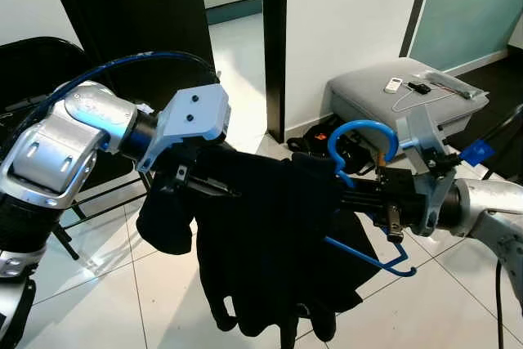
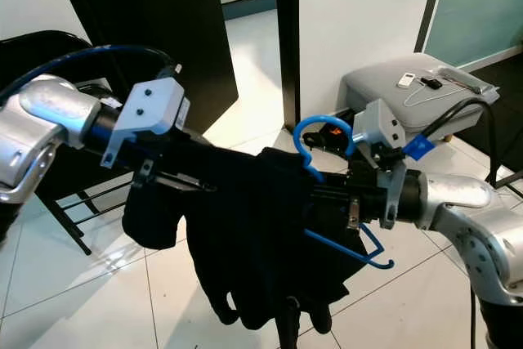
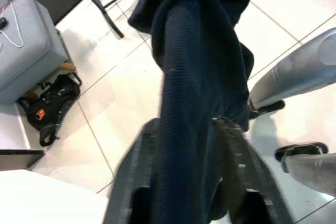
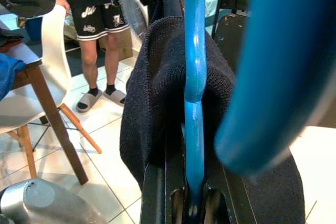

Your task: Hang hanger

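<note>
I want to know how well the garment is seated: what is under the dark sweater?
Under the dark sweater the blue hanger shows its hook and one lower bar. Its far shoulder is covered. The right gripper holds the hanger; the left gripper pinches the cloth.

Legible text: none confirmed. The black shorts (image 4: 98, 11) worn by a person standing in the right wrist view carry a small white script mark on each leg near the hem; both marks are too small and blurred to read. No label, brand, number or sign can be made out on the blue hanger (image 1: 359, 153), the dark garment (image 1: 261, 234), or the grey case (image 1: 409, 100).
</note>
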`<state>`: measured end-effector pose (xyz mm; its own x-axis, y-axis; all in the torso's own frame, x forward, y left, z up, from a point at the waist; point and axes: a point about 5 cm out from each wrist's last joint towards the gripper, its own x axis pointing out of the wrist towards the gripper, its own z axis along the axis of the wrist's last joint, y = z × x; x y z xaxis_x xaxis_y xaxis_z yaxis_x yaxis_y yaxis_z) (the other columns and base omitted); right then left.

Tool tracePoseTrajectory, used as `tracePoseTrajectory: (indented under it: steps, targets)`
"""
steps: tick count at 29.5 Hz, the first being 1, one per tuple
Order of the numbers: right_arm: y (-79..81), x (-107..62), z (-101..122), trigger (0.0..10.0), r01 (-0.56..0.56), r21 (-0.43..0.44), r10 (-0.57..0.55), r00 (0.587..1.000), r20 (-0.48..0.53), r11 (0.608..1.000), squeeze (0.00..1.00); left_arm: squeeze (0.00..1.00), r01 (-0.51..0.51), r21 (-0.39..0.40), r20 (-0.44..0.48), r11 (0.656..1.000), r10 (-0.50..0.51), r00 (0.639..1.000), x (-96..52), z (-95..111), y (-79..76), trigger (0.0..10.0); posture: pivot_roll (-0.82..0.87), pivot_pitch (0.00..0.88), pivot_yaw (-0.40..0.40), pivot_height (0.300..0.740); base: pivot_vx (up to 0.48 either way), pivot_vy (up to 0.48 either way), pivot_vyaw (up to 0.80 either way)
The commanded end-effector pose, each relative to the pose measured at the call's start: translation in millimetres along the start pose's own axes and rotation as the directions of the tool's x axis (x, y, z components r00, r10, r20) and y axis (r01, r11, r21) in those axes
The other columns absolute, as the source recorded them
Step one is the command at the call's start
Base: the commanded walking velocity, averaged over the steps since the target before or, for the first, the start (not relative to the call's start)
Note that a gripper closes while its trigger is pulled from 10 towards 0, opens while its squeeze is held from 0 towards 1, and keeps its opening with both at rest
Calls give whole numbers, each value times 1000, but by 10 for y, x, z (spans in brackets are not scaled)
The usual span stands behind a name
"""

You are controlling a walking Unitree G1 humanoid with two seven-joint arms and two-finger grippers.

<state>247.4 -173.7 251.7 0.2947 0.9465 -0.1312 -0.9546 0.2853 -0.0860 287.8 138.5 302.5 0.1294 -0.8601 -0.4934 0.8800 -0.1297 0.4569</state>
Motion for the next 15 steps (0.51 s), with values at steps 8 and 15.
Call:
tracePoseTrajectory:
  steps: [8,15]
  targets:
    - [57,26,61,10000,-30,-38,31,999,26,999,0,0,30,-22,1,999,-30,1000,-72,-1,-16,0,-89,0,93,740,0,0,0]
    - [60,53,68,10000,-24,-43,26,999,36,999,0,0,30,9,-39,1000,-30,999,-48,-37,-32,0,-87,1,94,740,0,0,0]
